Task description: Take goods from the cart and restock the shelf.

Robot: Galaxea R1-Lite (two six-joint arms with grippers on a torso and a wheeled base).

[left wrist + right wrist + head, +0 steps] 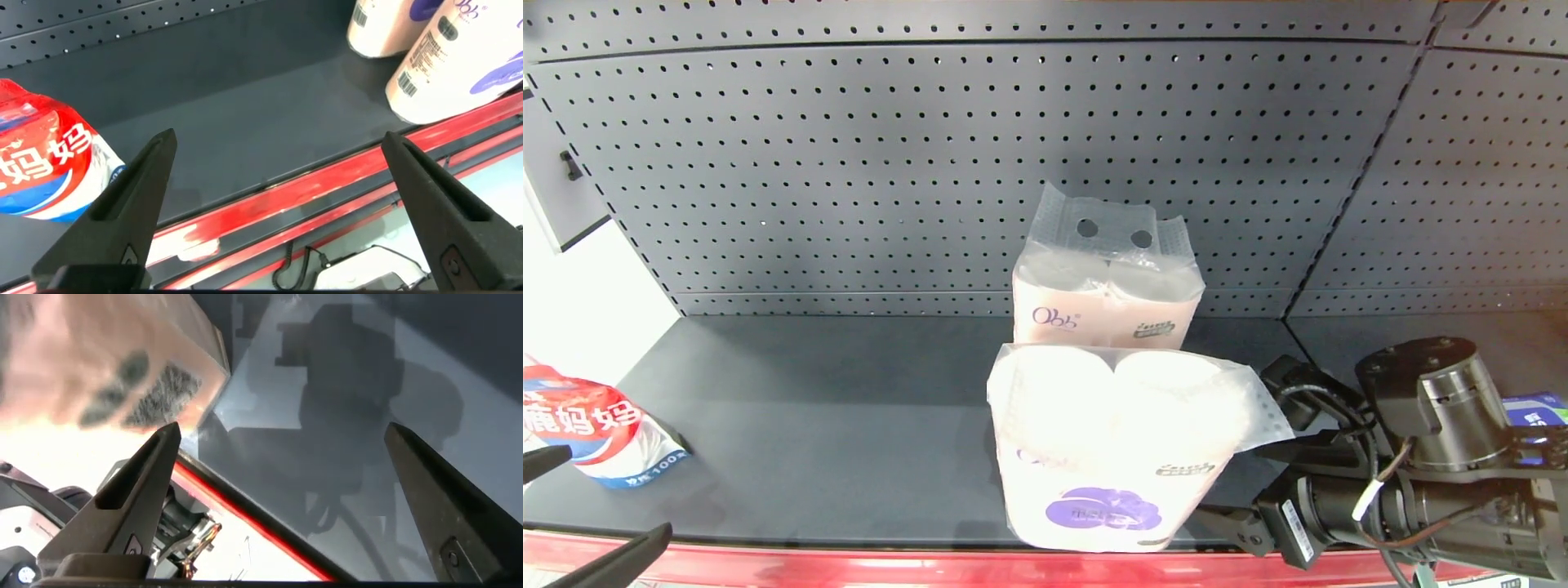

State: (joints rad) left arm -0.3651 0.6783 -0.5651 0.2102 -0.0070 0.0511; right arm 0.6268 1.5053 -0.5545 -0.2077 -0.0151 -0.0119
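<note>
Two pink packs of toilet rolls stand on the dark shelf [833, 408]: one at the back [1107, 282], one at the front edge [1107, 449]. My right gripper [1227, 486] is open just right of the front pack, nothing between its fingers; the right wrist view has the gripper [282, 429] with that pack [106, 367] beside one finger [139, 490]. My left gripper [617, 490] is open at the shelf's front left, near a red, white and blue bag [596, 433]. The left wrist view has this gripper [279, 137], the bag [49, 163] and the front pack [458, 65].
A grey pegboard wall [931, 163] closes the back of the shelf. A red strip [849, 563] runs along its front edge. A blue pack [1535, 408] lies on the neighbouring shelf bay at the right. Bare shelf lies between the bag and the packs.
</note>
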